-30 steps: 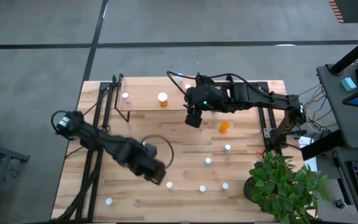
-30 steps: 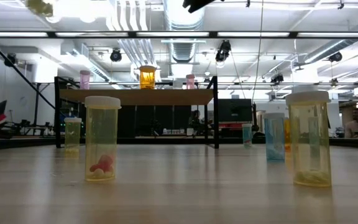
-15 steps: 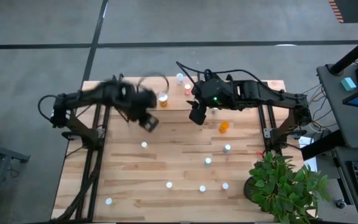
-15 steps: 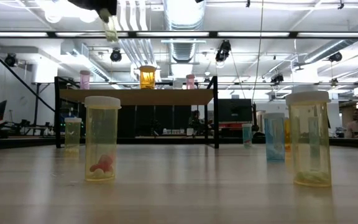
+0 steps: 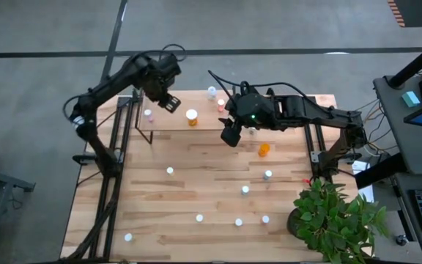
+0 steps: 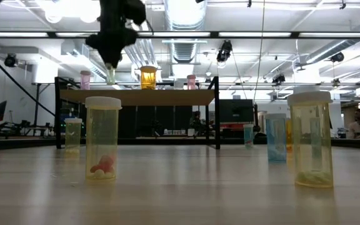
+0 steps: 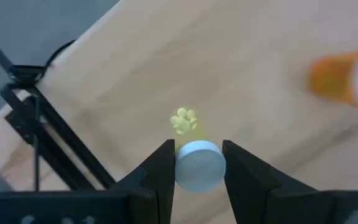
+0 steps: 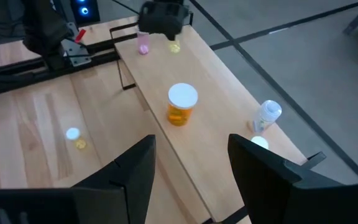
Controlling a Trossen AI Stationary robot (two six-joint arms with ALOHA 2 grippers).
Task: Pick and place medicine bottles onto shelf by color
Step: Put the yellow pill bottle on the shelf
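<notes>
My left tool (image 7: 196, 168) is clamped on a small yellowish bottle (image 7: 196, 163) by its round white cap, hanging just above the smooth light-wood shelf (image 5: 204, 121) between what looks like a pink bottle (image 5: 148, 114) and the orange one (image 5: 192, 116). My right tool (image 5: 229, 136) waits over the plank table (image 5: 152, 213), fingers apart, holding nothing.

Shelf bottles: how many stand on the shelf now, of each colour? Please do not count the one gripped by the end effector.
Pink bottles: 2
Orange bottle: 1
Pale bluish bottle: 1
Total on the shelf: 4
Not counted: yellow bottle, gripped by the left end effector.
</notes>
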